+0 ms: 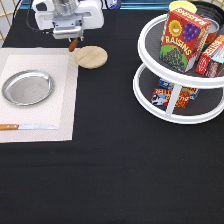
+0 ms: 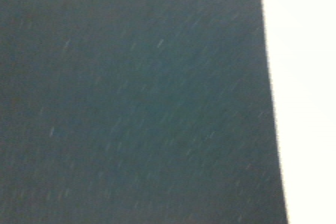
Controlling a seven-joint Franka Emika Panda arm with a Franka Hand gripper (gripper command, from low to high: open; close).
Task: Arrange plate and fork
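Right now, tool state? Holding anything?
Tool: at the exterior view's top left, above the pale placemat, with an orange-brown wooden handle showing below it; almost shut, holding the handle.

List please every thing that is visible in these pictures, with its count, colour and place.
plate: one, shiny silver, on the placemat at the exterior view's left.
placemat: one, pale cream, left side, on the black table.
knife: one, orange-brown handle, flat blade, on the placemat below the plate.
wooden disc: one, light wood, just right of the placemat's top corner.
fork: one, only its orange-brown handle shows, under the hand.
two-tier turntable: one, white, upper right.
raisin box: one, red, top tier.
other packages: several, both tiers.
hand: one, white, top left, at the fork handle.
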